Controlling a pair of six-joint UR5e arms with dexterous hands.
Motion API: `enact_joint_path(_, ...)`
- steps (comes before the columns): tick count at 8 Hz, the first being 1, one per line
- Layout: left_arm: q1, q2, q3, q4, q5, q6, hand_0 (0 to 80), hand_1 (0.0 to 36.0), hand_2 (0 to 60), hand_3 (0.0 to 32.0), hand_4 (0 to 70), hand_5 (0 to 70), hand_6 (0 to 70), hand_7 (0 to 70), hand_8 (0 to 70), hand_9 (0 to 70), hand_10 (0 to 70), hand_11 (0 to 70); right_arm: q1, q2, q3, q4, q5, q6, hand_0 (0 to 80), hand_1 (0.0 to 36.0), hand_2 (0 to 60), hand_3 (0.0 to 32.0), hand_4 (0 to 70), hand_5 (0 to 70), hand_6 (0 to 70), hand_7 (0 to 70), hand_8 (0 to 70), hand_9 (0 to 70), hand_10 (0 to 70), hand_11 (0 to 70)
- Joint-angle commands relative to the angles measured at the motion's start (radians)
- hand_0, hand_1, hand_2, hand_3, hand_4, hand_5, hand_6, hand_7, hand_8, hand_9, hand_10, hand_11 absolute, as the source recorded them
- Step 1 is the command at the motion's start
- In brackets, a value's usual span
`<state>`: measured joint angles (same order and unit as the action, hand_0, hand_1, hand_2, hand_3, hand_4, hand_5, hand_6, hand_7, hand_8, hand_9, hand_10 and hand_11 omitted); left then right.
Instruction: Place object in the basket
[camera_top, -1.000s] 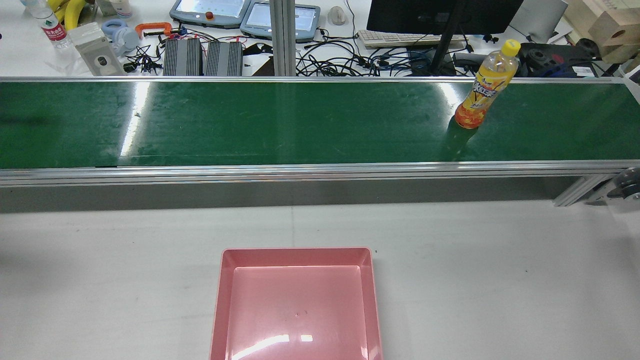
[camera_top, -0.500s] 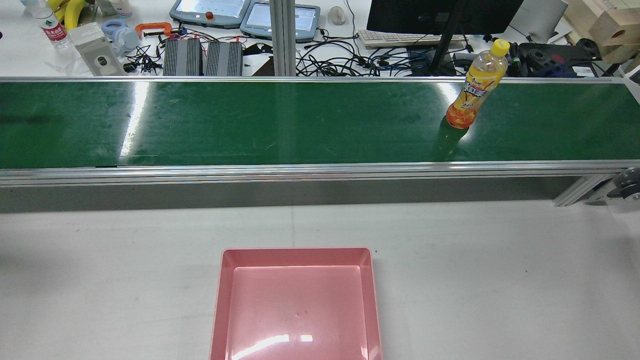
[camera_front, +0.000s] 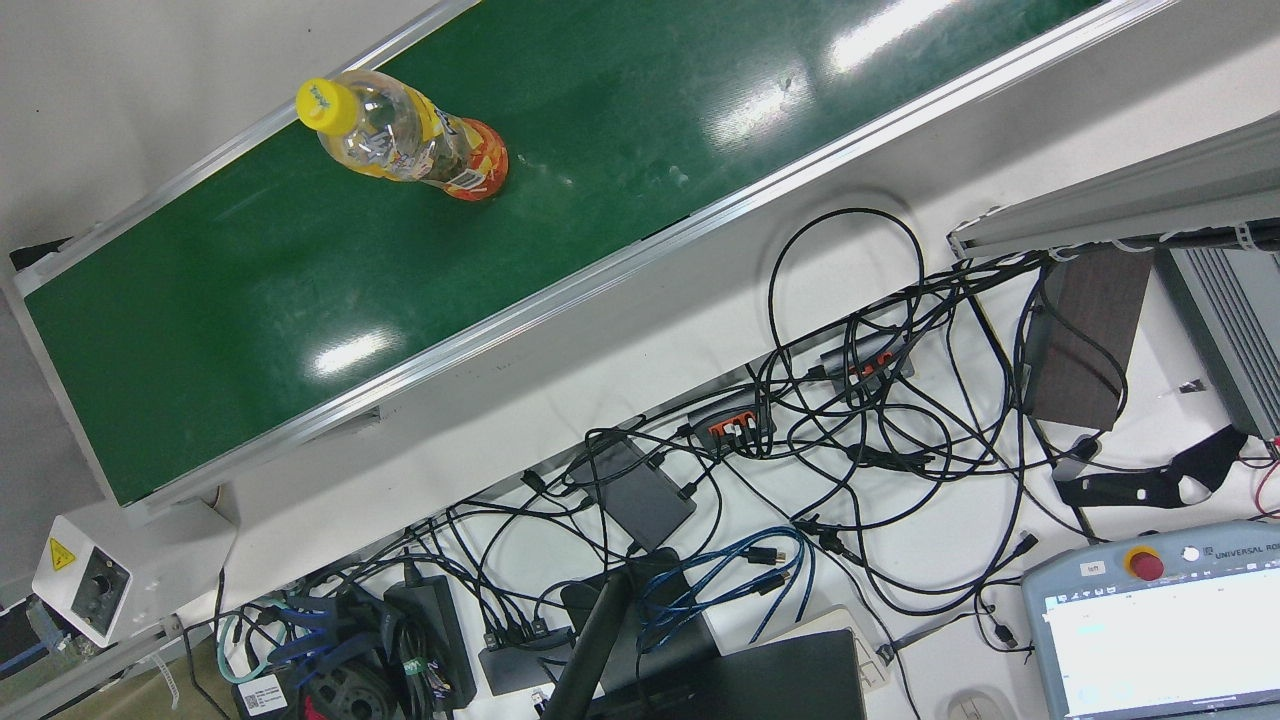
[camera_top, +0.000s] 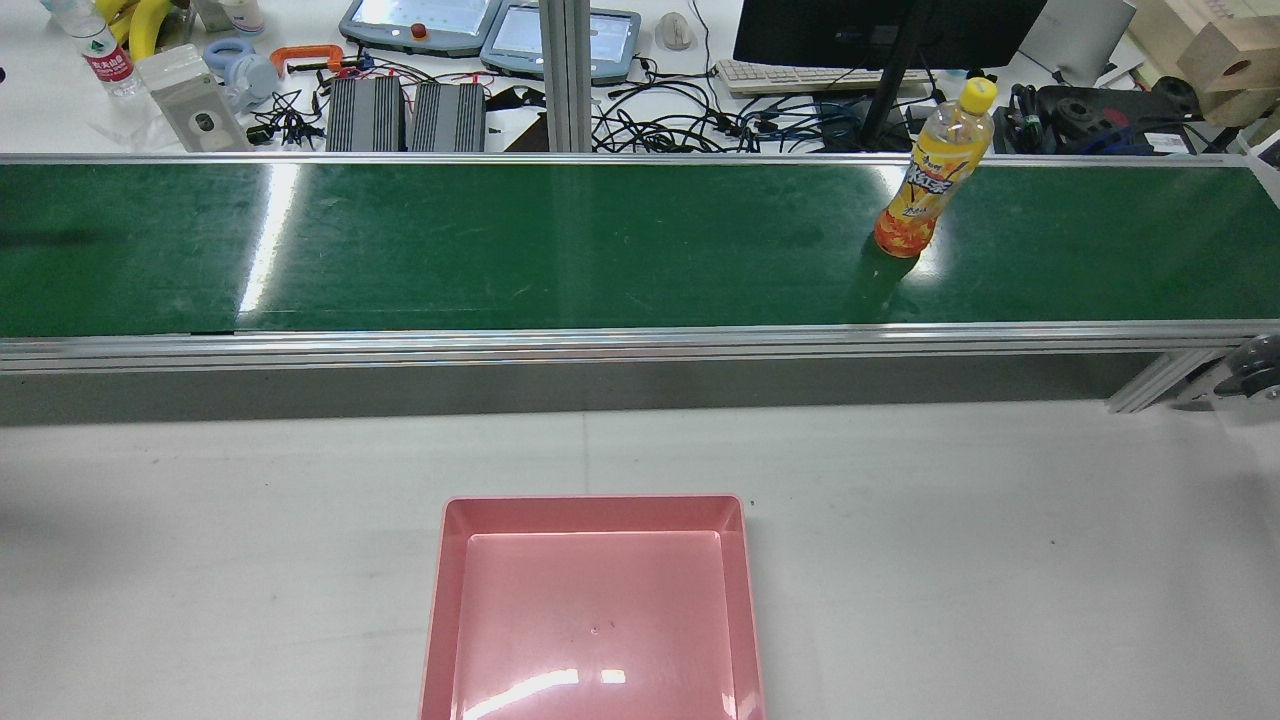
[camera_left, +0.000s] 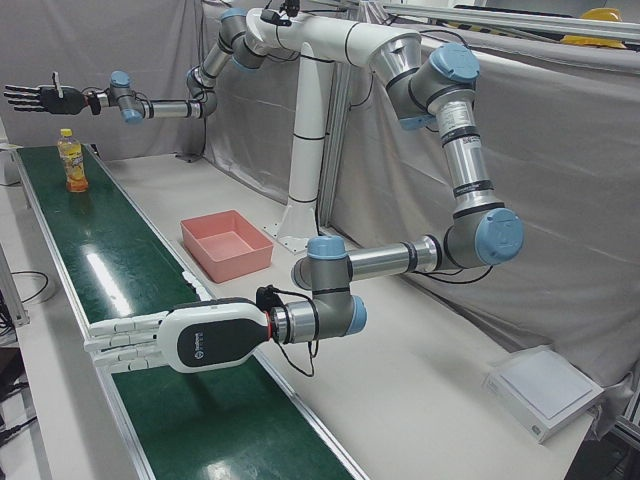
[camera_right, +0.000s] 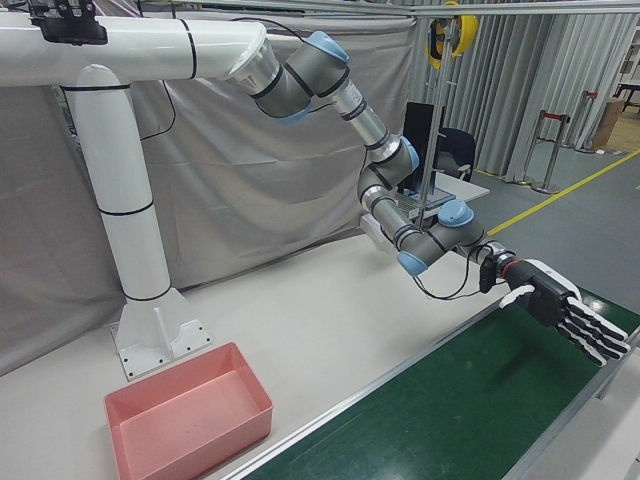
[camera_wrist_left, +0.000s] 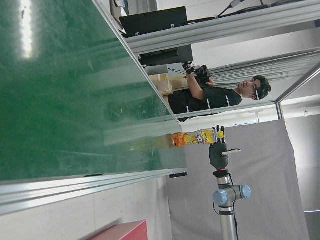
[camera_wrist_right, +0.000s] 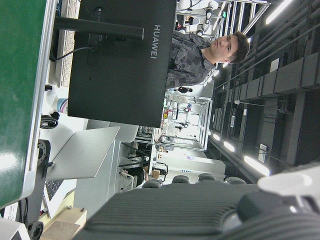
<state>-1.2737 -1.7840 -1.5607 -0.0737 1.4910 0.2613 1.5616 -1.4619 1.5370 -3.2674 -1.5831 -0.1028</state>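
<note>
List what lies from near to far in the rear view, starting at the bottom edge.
Pink basket → bare white table → silver rail of the conveyor → green belt with the orange drink bottle standing on it → desk clutter: cables, keyboard, monitor.

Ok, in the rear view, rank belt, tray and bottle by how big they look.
1. Belt, spanning the whole width.
2. Tray, partly cut off at the bottom edge.
3. Bottle, smallest; it also stands farthest from the camera.
</note>
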Motion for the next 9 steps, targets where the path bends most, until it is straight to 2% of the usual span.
enact_joint_path(1, -0.001, 0.000, 0.011, 0.003, 0.000, -0.001, 51.5, 19.3, 8.9, 0.0, 0.0, 3.2, 0.0, 0.0, 0.0, 1.0, 3.0, 6.9, 0.000, 0.000, 0.000, 0.000, 0.000, 0.000, 0.0, 0.0, 0.0, 0.0, 0.0, 0.0, 0.0, 0.0, 0.0, 0.0, 0.0, 0.0)
enact_joint_path(5, -0.003, 0.000, 0.016, 0.003, -0.001, 0.001, 50.8, 17.9, 6.8, 0.0, 0.0, 2.8, 0.0, 0.0, 0.0, 0.0, 2.8, 6.4, 0.000, 0.000, 0.000, 0.000, 0.000, 0.000, 0.0, 0.0, 0.0, 0.0, 0.0, 0.0, 0.0, 0.0, 0.0, 0.0, 0.0, 0.0)
enact_joint_path(7, -0.004, 0.000, 0.016, 0.000, -0.001, 0.001, 50.9, 18.5, 7.7, 0.0, 0.0, 2.7, 0.0, 0.0, 0.0, 0.0, 3.7, 7.8, 0.000, 0.000, 0.000, 0.000, 0.000, 0.000, 0.0, 0.0, 0.0, 0.0, 0.0, 0.0, 0.0, 0.0, 0.0, 0.0, 0.0, 0.0)
enact_joint_path(9, -0.006, 0.000, 0.015, 0.002, -0.001, -0.001, 51.5, 18.7, 6.0, 0.0, 0.0, 1.9, 0.0, 0.0, 0.0, 0.0, 3.3, 7.2, 0.000, 0.000, 0.000, 0.000, 0.000, 0.000, 0.0, 0.0, 0.0, 0.0, 0.0, 0.0, 0.0, 0.0, 0.0, 0.0, 0.0, 0.0)
